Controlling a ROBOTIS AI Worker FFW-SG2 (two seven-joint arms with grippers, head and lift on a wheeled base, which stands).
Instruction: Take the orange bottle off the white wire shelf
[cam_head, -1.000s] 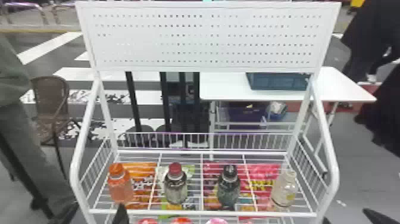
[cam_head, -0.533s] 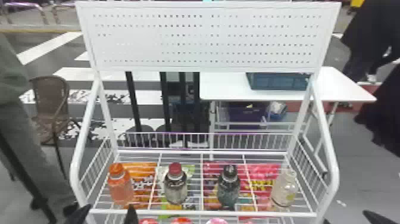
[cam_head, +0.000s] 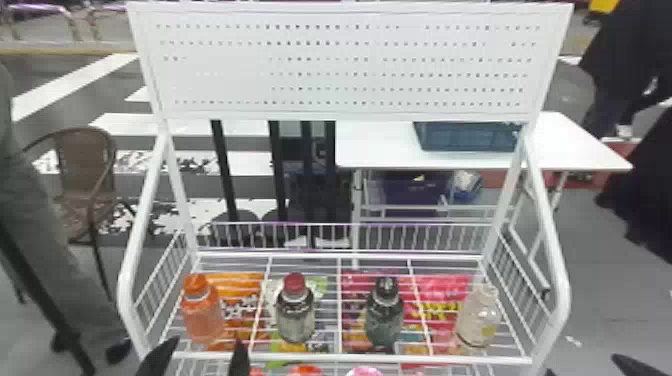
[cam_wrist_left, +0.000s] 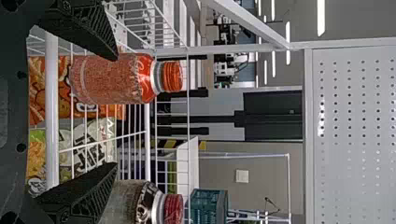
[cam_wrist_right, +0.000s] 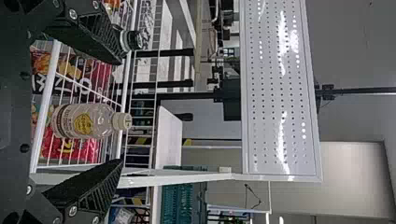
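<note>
My left gripper (cam_head: 200, 355) is at the front edge of the white wire shelf (cam_head: 310, 356), its two fingers apart just in front of the orange bottle (cam_head: 202, 315). The bottle stands upright at the shelf's left end. In the left wrist view, the orange bottle (cam_wrist_left: 116, 79) lies beyond the open left gripper (cam_wrist_left: 116, 112), nearer one finger, with nothing held. My right gripper (cam_head: 590, 367) is low at the right, outside the shelf. Seen from its wrist, the right gripper (cam_wrist_right: 122, 112) is open, with a clear bottle (cam_wrist_right: 86, 120) farther off between its fingers.
A red-capped bottle (cam_head: 295, 310) stands right of the orange one, then a dark-capped bottle (cam_head: 384, 315) and the clear one. Snack bags lie under the wire shelf. Side rails and a perforated panel (cam_head: 350, 60) frame it; behind is a white table (cam_head: 380, 150) with a teal crate.
My left gripper has come up into the head view from the bottom edge, its second finger appearing, and now stands before the orange bottle. The right gripper and the bottles have kept their places.
</note>
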